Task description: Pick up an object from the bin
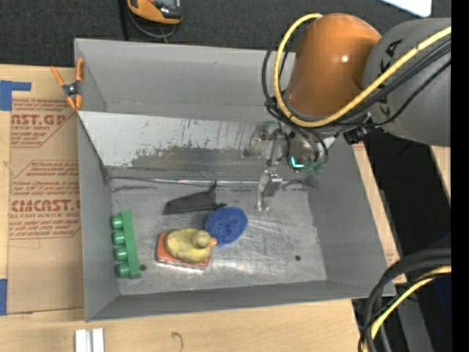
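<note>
Down low with the pincer (264,196), right of the middle of the grey bin (146,134), close over bare floor. Impossible to tell from up here how far open; nothing seen caught in it.

Just beside it, toward the view's lower left: a blue round thing (226,226), the nearest candidate by the look of it. Dome-like, deep blue, maybe rough or spongy on top, lying flat on the floor. Touching, or all but touching, a yellow duck-shaped toy (187,243) on its left. Under that toy, an orange-red flat piece (178,261). Above those 2, a dark flat wedge (192,200), close to the blue one but seemingly apart. Well off by the left wall, a green block (126,245) with 4 studs.

As for doing this step well, a judgement only: shift toward the lower left until centred over the blue dome, not over its edge. Turn the wrist so as to close across the free sides, away from the duck. Go straight down, squeeze gently, lift clear without dragging the neighbour. Watch for a slip off that rounded top.
</note>
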Tool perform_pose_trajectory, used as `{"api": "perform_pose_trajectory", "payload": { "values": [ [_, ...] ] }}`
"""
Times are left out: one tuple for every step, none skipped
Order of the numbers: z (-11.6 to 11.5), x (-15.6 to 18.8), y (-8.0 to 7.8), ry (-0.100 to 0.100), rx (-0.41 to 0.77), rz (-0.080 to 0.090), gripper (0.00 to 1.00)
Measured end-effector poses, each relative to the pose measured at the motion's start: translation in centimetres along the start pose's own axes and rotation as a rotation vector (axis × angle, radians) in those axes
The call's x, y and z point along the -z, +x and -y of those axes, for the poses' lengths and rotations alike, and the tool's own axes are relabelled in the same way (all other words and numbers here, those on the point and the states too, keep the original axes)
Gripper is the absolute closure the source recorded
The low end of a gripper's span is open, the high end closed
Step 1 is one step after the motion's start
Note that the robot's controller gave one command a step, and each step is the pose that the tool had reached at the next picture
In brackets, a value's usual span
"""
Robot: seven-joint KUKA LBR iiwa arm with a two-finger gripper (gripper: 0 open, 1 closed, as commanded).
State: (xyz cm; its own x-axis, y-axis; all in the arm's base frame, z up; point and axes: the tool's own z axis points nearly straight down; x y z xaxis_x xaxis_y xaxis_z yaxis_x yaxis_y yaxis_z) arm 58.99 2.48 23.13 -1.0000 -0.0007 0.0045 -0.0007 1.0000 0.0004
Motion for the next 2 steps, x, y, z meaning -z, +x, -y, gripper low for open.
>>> {"api": "perform_pose_trajectory", "payload": {
  "values": [
    [0.0,0.4,-0.1,0.0,0.0,0.007,0.0],
    [-1.2,-6.2,0.9,0.0,0.075,0.011,0.0]
  ]
}}
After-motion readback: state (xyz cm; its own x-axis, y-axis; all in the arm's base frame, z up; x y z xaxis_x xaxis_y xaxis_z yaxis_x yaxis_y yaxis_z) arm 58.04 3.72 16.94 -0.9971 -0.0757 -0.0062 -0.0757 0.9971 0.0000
